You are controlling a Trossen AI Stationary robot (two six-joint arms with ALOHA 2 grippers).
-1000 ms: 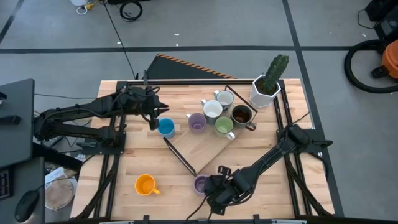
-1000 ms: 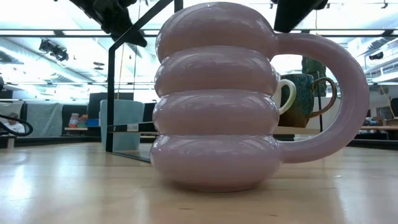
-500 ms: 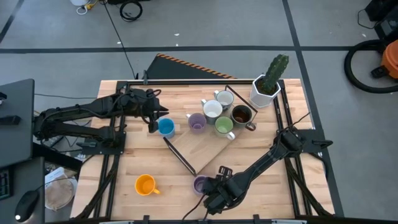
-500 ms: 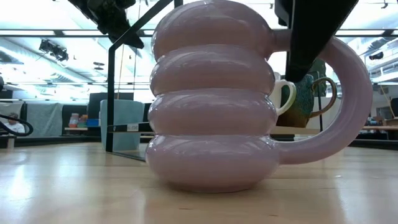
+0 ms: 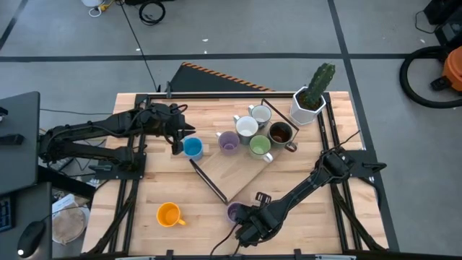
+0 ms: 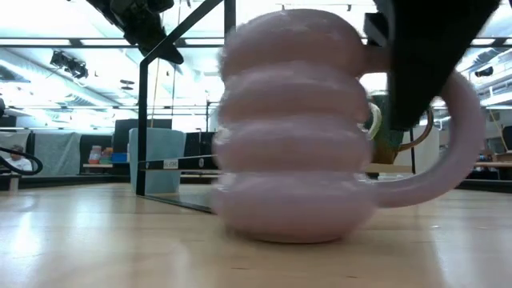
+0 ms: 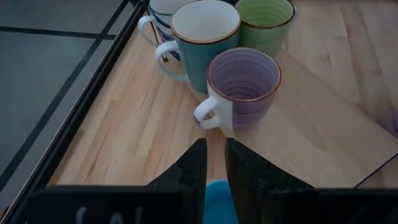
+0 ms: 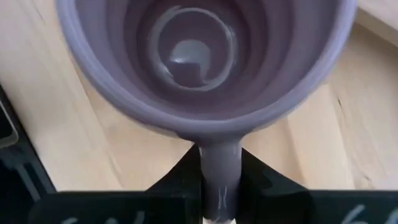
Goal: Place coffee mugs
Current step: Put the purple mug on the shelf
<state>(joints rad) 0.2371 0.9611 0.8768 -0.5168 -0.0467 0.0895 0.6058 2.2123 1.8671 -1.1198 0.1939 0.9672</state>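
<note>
Right gripper [image 8: 221, 186] clamped on the handle of a ribbed lilac mug [image 5: 234, 211] near the table's [image 5: 346, 231] front edge. Best lifted straight and level, since the pinch on a rounded handle may let the cup swing. Left gripper [image 7: 214, 163] part open above the blue mug, toward the left rear, beside the mug cluster [image 5: 256, 133].
</note>
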